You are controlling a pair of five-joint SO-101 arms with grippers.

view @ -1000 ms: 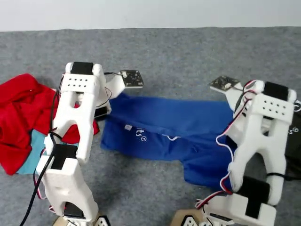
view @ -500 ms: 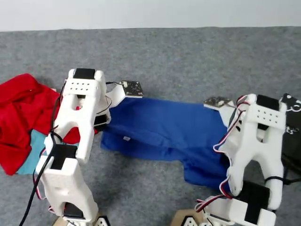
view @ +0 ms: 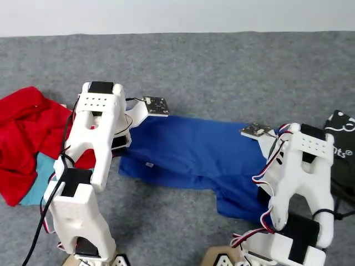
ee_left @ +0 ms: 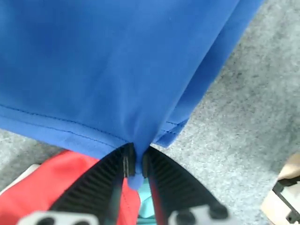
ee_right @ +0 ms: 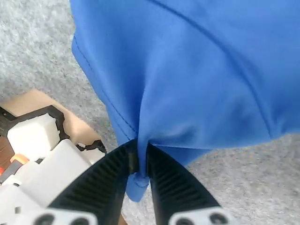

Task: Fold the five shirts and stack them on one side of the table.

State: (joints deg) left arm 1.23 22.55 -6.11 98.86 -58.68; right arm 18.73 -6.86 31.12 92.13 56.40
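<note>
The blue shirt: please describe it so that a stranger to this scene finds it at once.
On the grey table, look between the two white arms. There the blue fabric shirt lies spread, its ends pinched by the left gripper and the right gripper. Unlike the crumpled red shirt at left and the black cloth at right, it is held.

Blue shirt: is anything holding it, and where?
The left hand pinches the blue shirt by a hemmed edge at one end; the right hand pinches the opposite end's edge.

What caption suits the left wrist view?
Left end effector shut on the blue fabric shirt near a red fabric garment.
</note>
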